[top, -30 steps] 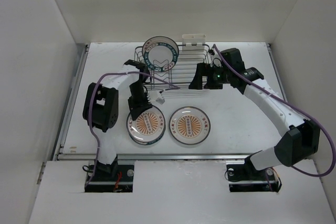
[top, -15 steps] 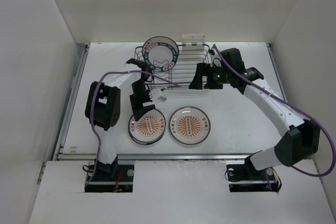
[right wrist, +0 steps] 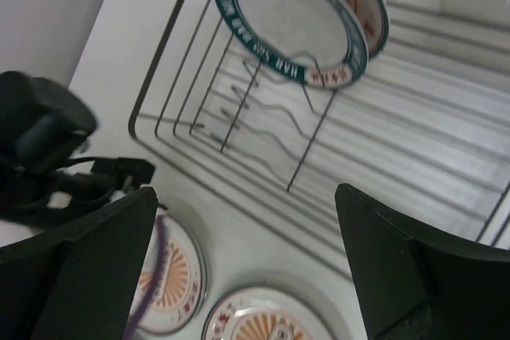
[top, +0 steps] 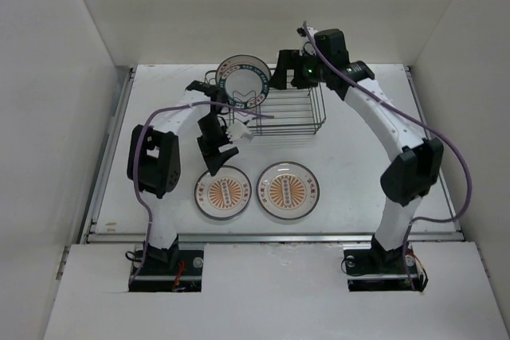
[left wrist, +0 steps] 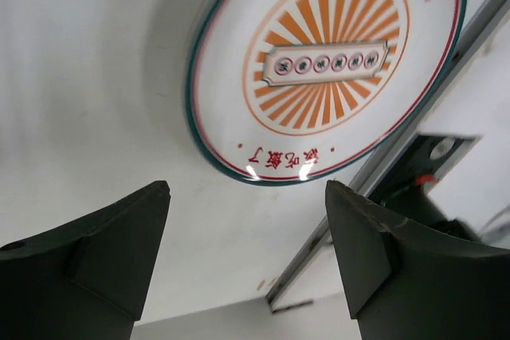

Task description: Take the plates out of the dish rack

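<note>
Right arm [top: 382,125] swung up over rack [top: 295,113], your right fingers [right wrist: 96,260] spread, empty. Two plates [top: 243,79] upright at rack's left end, just left of them. Left fingers [left wrist: 111,252] apart, hovering by desk plate [top: 224,193].

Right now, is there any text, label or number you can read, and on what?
Left sunburst plate: centre banner and red rim characters, too blurred to read.
Right sunburst plate: same markings, too small.
Teal-banded plate in the dish rack: band lettering, unreadable.
</note>
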Motion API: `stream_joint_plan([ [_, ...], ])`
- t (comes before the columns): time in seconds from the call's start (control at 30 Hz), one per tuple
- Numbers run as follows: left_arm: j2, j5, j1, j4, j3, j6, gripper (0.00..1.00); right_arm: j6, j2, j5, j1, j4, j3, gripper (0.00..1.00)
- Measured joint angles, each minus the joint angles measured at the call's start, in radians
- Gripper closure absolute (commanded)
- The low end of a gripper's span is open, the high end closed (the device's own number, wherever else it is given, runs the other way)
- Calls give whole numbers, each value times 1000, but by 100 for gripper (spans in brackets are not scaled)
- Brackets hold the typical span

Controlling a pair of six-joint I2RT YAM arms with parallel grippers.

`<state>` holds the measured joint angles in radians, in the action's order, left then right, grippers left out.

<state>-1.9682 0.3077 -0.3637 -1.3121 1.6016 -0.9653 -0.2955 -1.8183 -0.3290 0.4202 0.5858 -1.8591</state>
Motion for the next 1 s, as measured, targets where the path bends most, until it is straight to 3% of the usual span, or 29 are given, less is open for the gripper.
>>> stream_joint_plan([
  [0.13,50,119,103,10,106,114,24,16,-189,12,0,-37,-198,1],
  [0.27,145,172,251,86,155,358,24,39,-335,15,0,-82,-304,1],
  [0.4,162,113,299,219,215,610,23,65,-419,26,0,-146,-318,5],
  [0.43,146,95,296,242,242,663,23,73,-435,26,0,-166,-318,10],
  [0.53,42,34,285,299,355,781,23,92,-473,4,1,-232,-319,21],
  [0.6,-39,-7,278,330,411,832,24,99,-498,-16,2,-275,-330,23],
  [0.9,-280,-126,250,354,505,901,51,108,-594,-47,10,-349,-380,30],
  [1.0,-304,-141,232,351,544,901,68,108,-613,-44,19,-364,-394,31],
])
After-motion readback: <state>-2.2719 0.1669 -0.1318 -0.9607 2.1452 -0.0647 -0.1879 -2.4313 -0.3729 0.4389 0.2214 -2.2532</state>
